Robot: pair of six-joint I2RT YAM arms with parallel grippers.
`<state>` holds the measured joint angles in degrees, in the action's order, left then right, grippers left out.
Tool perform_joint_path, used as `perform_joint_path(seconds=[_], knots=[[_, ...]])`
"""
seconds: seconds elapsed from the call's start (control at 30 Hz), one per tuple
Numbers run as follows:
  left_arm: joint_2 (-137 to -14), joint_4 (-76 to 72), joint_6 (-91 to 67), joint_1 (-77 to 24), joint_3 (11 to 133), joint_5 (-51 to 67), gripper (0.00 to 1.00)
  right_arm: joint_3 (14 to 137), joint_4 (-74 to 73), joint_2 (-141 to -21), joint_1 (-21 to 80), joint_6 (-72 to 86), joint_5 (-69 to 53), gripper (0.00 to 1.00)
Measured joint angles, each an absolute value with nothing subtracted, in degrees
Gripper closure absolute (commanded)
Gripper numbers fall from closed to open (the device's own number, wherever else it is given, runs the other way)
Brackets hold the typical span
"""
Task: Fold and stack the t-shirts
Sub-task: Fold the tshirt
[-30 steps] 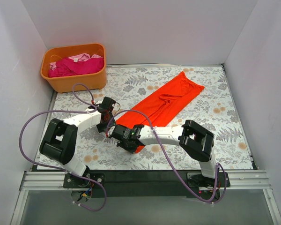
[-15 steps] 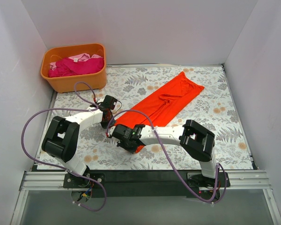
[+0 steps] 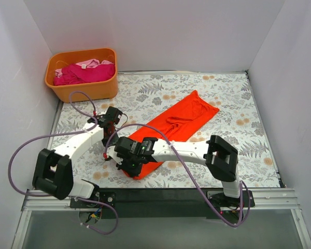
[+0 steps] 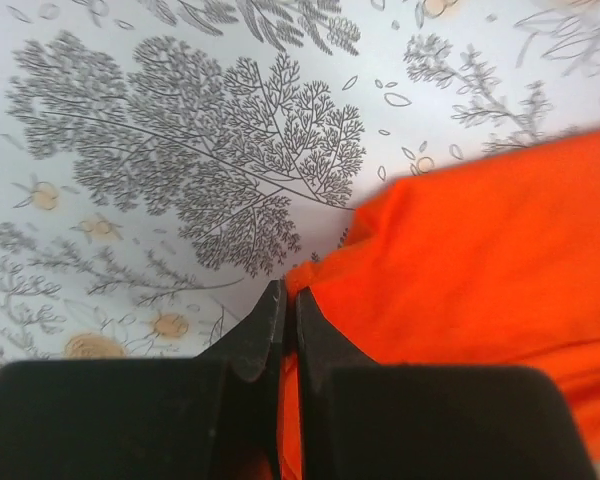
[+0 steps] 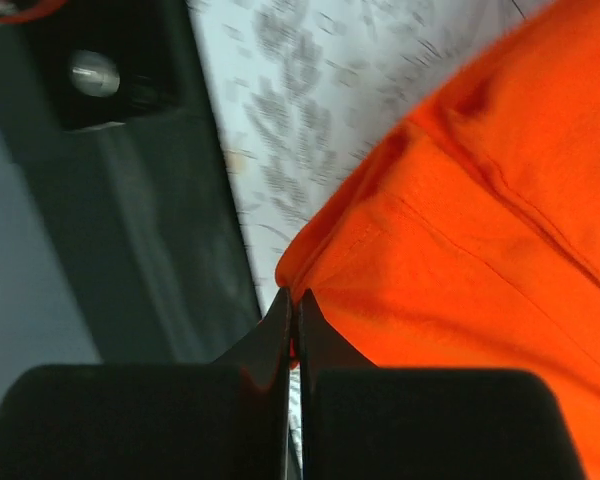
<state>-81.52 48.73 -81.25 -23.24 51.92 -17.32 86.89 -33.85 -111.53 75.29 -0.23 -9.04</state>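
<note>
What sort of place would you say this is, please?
Most likely a robot test cell for laundry folding: plain white walls box in a floral-covered table, two robot arms are bolted at its near edge, and an orange-red t-shirt lies on it, with an orange tub holding pink shirts.

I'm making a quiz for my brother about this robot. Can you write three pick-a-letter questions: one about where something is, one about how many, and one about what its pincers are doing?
1. Where are the pink t-shirts? A in the orange tub; B on a chair; C on a shelf.
2. How many t-shirts lie on the floral table? A one; B two; C three.
3. The left pincer and right pincer are: A both wide open; B both shut on the orange-red t-shirt; C one open, one shut.
Answers: 1 A, pink cloth sits inside the tub. 2 A, only the orange-red one lies there. 3 B, each wrist view shows it closed on the shirt's edge.
</note>
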Motion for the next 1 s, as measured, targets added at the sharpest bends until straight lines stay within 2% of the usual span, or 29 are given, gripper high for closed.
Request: perform_joint_path(seconds=[0.13,0.3,0.67,1.0], knots=[[-76.9,53.67,-81.21,-21.85,57.3,-17.82,1.0,87.79,-34.02,-108.42,75.75,-0.45,-11.0,0.99],[-79.07,52.82,-80.95,-21.5,63.46,-14.96,1.0,86.28,-34.2,-103.26,71.72,-0.97,-8.73,0.99],[-97.3,40.38,-81.45,-24.25,75.26,-3.2,1.0,74.76,-36.91,-97.32,60.31,-5.41,7.81,0.99],[-107.66,33.36,-81.93,-26.5,83.92,2.02,1.0,73.32,-37.54,-97.21,56.99,-8.93,20.29,0.99]])
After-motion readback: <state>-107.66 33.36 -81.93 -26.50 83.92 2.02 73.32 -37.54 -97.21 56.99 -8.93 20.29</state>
